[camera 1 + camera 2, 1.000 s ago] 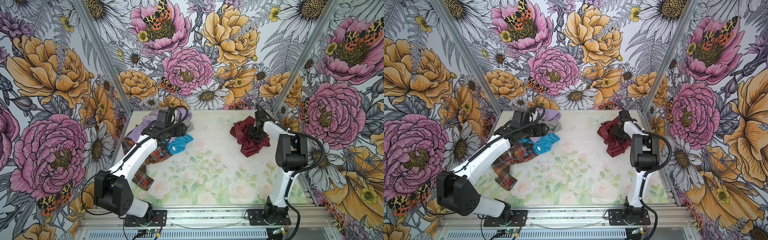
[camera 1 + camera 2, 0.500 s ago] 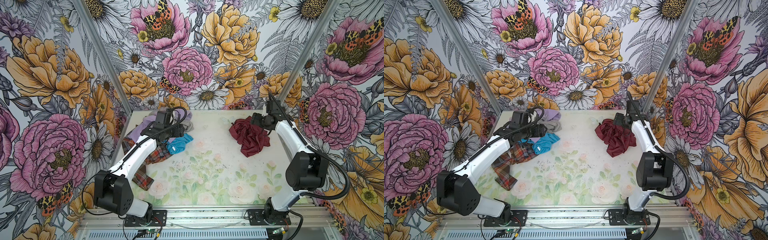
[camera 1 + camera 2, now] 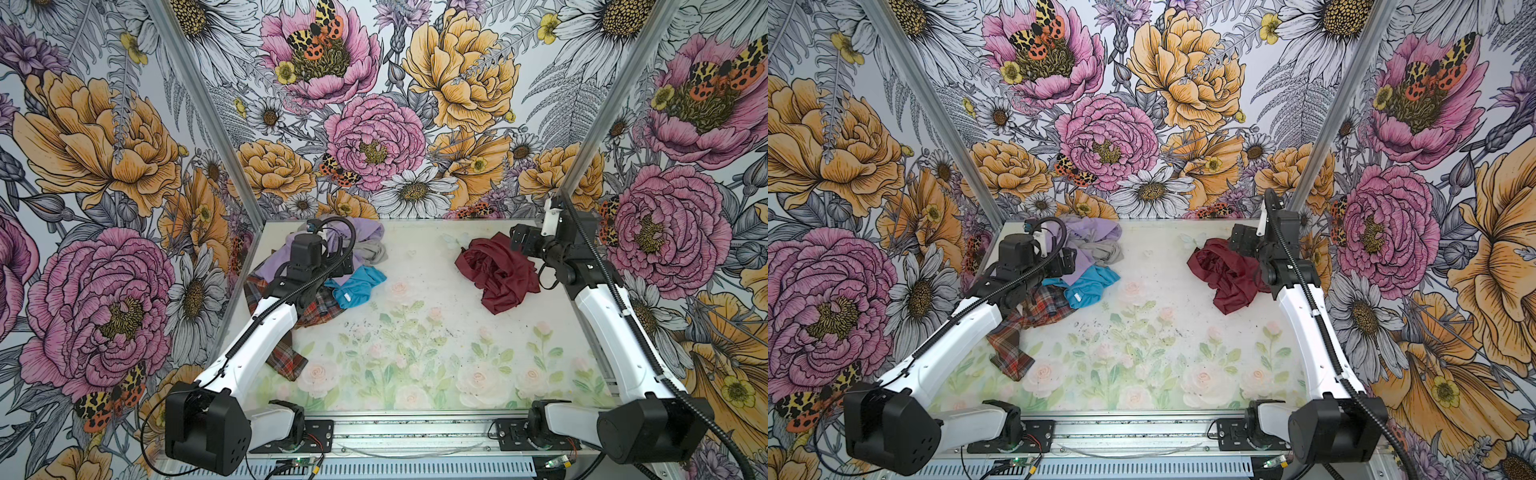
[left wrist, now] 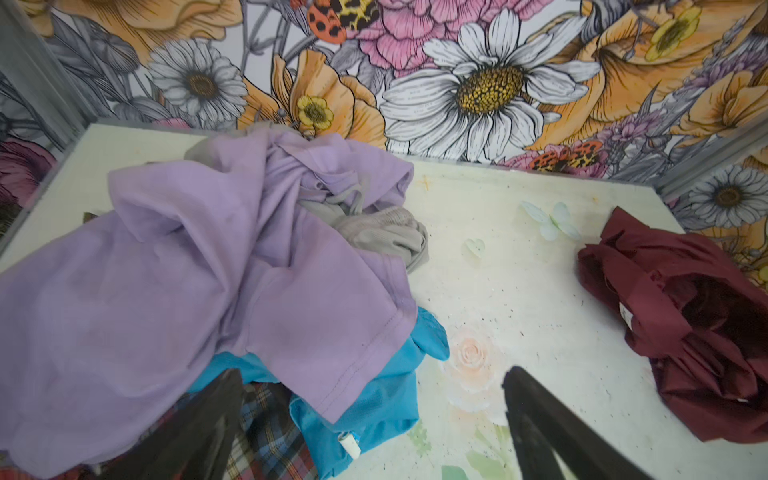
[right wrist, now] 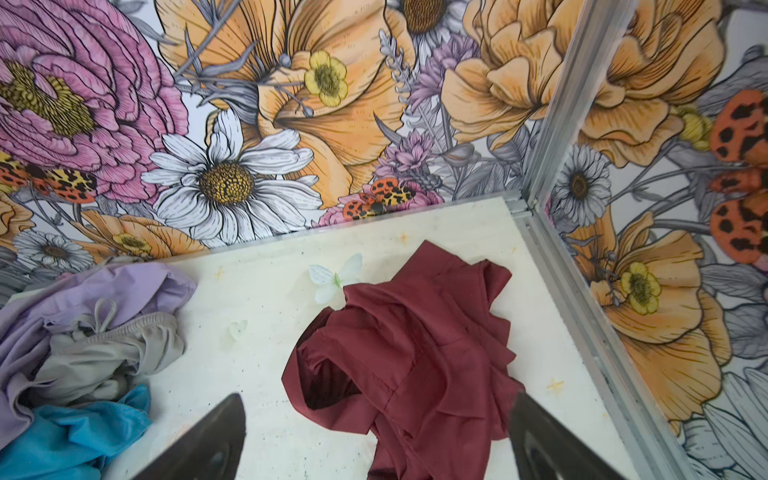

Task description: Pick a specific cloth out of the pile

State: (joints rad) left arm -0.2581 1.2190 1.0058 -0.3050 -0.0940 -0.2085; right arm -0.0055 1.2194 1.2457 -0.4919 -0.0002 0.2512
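The maroon cloth (image 3: pixel 498 274) (image 3: pixel 1229 274) lies crumpled on the table at the back right, well apart from the pile. A small white label shows on it in the left wrist view (image 4: pixel 625 311). My right gripper (image 3: pixel 519 241) (image 5: pixel 378 399) hovers open well above the table near the cloth's (image 5: pixel 415 357) right side, holding nothing. The pile (image 3: pixel 357 249) (image 3: pixel 1088 257) sits at the back left: lilac garment (image 4: pixel 208 270), turquoise piece (image 4: pixel 374 407), plaid cloth (image 3: pixel 316 307), grey-beige fabric (image 4: pixel 386 237). My left gripper (image 3: pixel 345 266) (image 4: pixel 372 374) is open over the pile's right edge, empty.
The table (image 3: pixel 415 332) is boxed in by flower-printed walls with metal corner posts (image 5: pixel 557 145). The right gripper is close to the back right corner. Both arm bases (image 3: pixel 282 419) stand on the rail at the front edge.
The right gripper has opened, lifted off the maroon cloth and drawn back toward the right wall; the cloth stays on the table. The left gripper has opened wider, moving back and to the left.
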